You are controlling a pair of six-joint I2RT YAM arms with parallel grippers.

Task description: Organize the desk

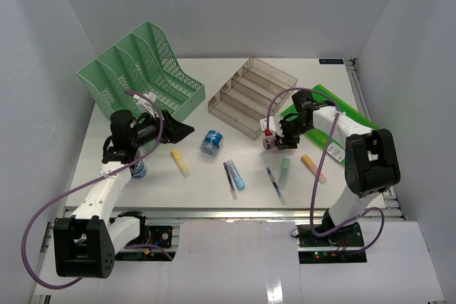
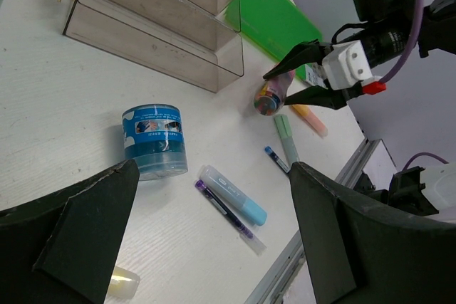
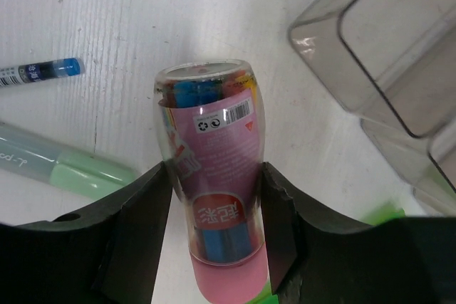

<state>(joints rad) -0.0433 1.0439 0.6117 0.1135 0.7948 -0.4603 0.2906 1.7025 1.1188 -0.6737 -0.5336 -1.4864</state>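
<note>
The white desk (image 1: 206, 201) carries scattered stationery. My right gripper (image 3: 214, 176) is shut on a clear bottle with a pink label and cap (image 3: 210, 126), both pads pressed against its sides. In the top view the bottle (image 1: 268, 140) hangs at the near corner of the smoky tiered tray (image 1: 249, 94). My left gripper (image 2: 214, 172) stands wide open and empty above the desk. A blue round tub (image 2: 154, 140), a blue highlighter (image 2: 233, 194) and a purple pen (image 2: 224, 210) lie below it.
A mint-green mesh rack (image 1: 142, 69) stands at the back left. A green sheet (image 1: 335, 105) lies at the right. A yellow highlighter (image 1: 180, 162), a blue pen (image 1: 273, 179), a green highlighter (image 1: 284, 171) and an orange highlighter (image 1: 312, 166) lie near the front rail.
</note>
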